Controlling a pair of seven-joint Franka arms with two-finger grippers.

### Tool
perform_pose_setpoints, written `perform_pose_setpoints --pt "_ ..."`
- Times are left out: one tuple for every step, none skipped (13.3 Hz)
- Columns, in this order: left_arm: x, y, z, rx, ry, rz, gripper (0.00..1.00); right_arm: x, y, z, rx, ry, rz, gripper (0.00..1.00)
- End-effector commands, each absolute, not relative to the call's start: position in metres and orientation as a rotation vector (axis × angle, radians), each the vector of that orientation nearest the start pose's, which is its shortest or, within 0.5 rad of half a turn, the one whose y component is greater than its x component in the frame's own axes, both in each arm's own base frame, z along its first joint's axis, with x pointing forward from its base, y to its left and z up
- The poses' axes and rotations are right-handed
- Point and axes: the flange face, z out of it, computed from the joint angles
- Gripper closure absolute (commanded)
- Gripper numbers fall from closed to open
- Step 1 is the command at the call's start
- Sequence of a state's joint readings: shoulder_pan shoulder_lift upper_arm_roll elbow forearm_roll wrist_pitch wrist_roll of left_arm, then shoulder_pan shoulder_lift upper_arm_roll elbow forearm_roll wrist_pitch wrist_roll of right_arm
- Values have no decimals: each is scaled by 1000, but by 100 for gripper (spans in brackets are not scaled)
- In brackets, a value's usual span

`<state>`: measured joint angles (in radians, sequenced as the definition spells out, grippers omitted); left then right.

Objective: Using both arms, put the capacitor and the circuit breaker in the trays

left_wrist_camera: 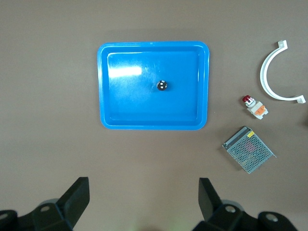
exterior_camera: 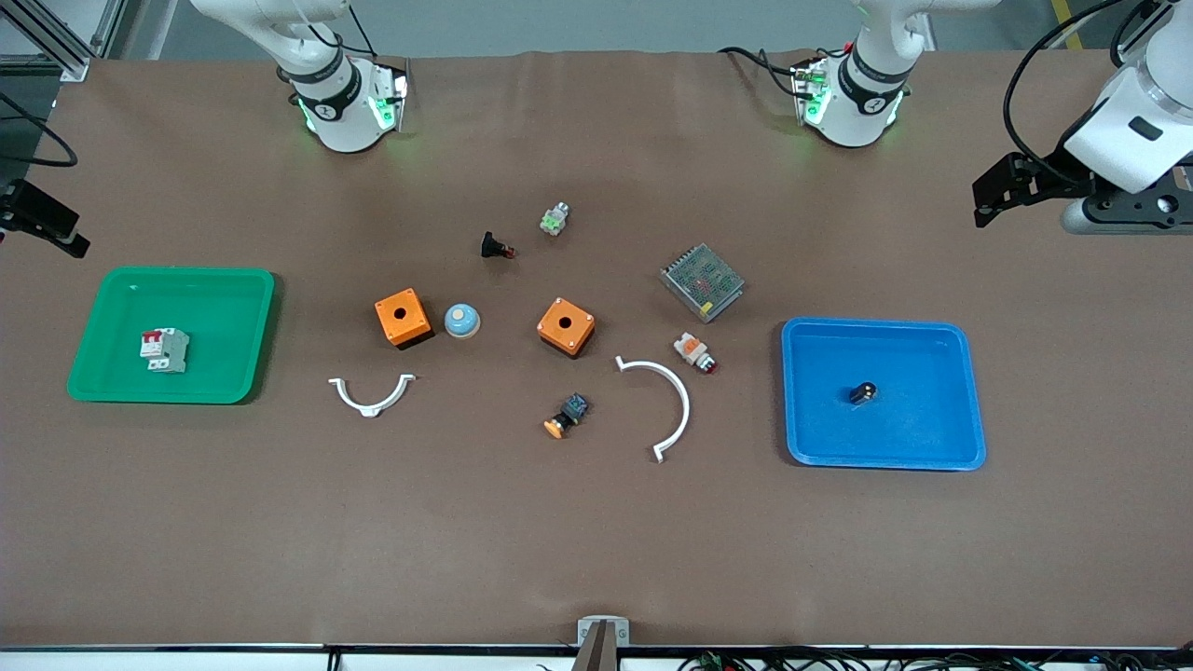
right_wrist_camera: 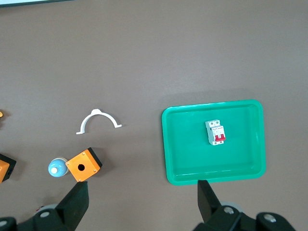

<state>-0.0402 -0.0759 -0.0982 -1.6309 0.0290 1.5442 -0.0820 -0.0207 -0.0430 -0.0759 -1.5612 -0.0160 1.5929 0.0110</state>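
The circuit breaker (exterior_camera: 165, 350), a white-grey block with red levers, lies in the green tray (exterior_camera: 112, 387) at the right arm's end of the table. It also shows in the right wrist view (right_wrist_camera: 215, 132). The capacitor (exterior_camera: 863, 393), a tiny black cylinder, lies in the blue tray (exterior_camera: 932, 447) at the left arm's end, and shows in the left wrist view (left_wrist_camera: 162, 85). My left gripper (left_wrist_camera: 143, 185) (exterior_camera: 988, 200) is open and empty, high up beside the blue tray. My right gripper (right_wrist_camera: 143, 187) is open and empty, high up beside the green tray (exterior_camera: 56, 228).
Between the trays lie two orange boxes (exterior_camera: 403, 317) (exterior_camera: 566, 326), a blue dome button (exterior_camera: 461, 321), a black push-button (exterior_camera: 497, 247), a white-and-orange button (exterior_camera: 695, 351), an orange-capped button (exterior_camera: 567, 416), a mesh-covered metal unit (exterior_camera: 702, 281) and two white curved clamps (exterior_camera: 372, 394) (exterior_camera: 666, 401).
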Motion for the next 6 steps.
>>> perform_pose_setpoints --pt "531 -61 642 -3102 77 -27 0 546 -56 658 -3134 181 -125 0" --pt "536 -57 645 -3105 68 -36 0 548 -54 656 -3136 176 -132 0" --pt "539 -57 646 -3106 67 -38 0 551 -53 653 -3141 169 -128 0" --pt "538 -58 646 -3106 65 -36 0 552 -52 651 -3143 171 -120 0" --pt "538 -58 646 -3106 65 -33 0 552 -52 651 -3140 169 -120 0" --pt "538 -59 646 -3106 70 -34 0 552 -51 651 -3137 169 -120 0"
